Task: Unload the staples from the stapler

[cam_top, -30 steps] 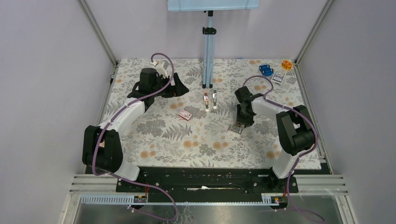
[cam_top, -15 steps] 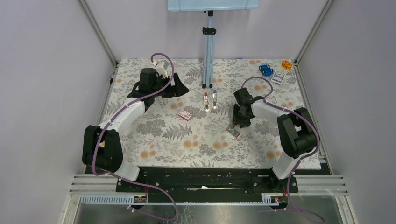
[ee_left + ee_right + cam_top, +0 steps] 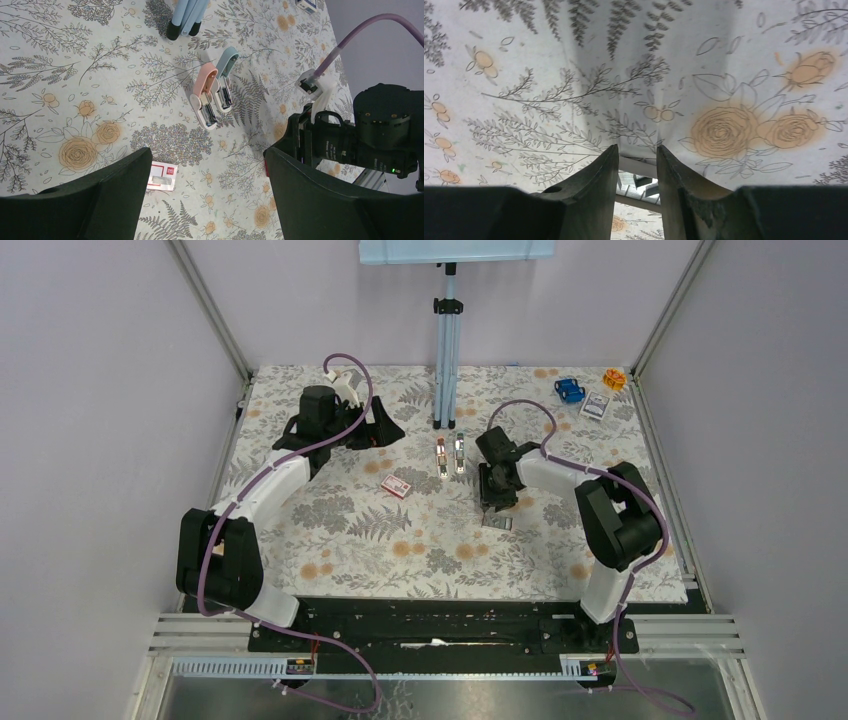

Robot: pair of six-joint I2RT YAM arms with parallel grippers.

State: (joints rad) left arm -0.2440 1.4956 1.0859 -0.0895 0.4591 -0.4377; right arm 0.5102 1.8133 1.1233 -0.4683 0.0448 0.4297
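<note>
while the top view lays out the whole table (image 3: 350,530), only the left wrist view shows the 2 staplers closely. the pink stapler (image 3: 204,95) and the blue-green stapler (image 3: 225,75) lie side by side, hinged open with their metal channels up. they sit near the middle of the table toward its far edge, just before the feet of a stand (image 3: 182,20). the left gripper (image 3: 207,167) hangs left of them, its jaws spread wide. a red and white box (image 3: 163,176) lies closer to the near edge; the print on its label is too small to read. the right wrist view shows the right gripper (image 3: 637,152) low over the table. its fingers (image 3: 596,172) are close together, pinching a small shiny piece (image 3: 638,175); what it is i cannot tell. only the top view takes in the far right corner, where a blue thing (image 3: 569,390), an orange thing (image 3: 614,378) and a small card (image 3: 596,407) lie, their markings unreadable.
</note>
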